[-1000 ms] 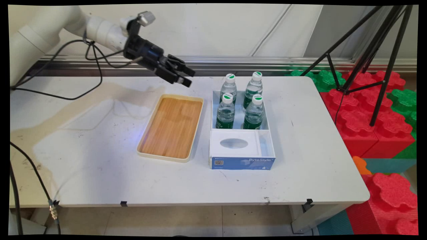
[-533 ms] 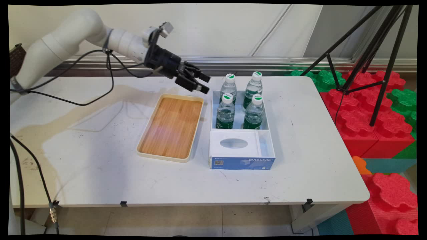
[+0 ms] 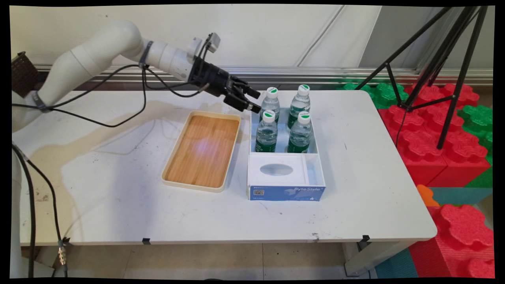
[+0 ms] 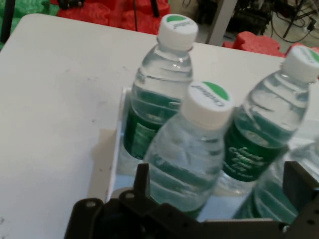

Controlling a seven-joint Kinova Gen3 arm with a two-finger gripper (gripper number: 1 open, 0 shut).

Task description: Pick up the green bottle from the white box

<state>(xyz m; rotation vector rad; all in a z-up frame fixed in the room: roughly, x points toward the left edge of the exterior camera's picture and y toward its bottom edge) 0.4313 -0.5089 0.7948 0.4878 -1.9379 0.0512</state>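
Four water bottles stand upright in the far compartment of a blue-and-white box (image 3: 286, 192) on the white tabletop (image 3: 118, 197). The pincer (image 3: 255, 101) hangs just beside the far-left bottle (image 3: 270, 103), fingers apart, nothing between them; hand view shows that bottle (image 4: 187, 149) in the gap, not touched. Bottles look full: likely weighty for their size, thin clear plastic that gives under squeeze, smooth and maybe slippery. Best hold probably on the ribbed body below the shoulder or at the stiffer neck under the white cap (image 3: 272, 92); neighbours stand close, so little room for fingers. Wooden tray (image 3: 203, 150) lies just left of the box, with nothing on it.
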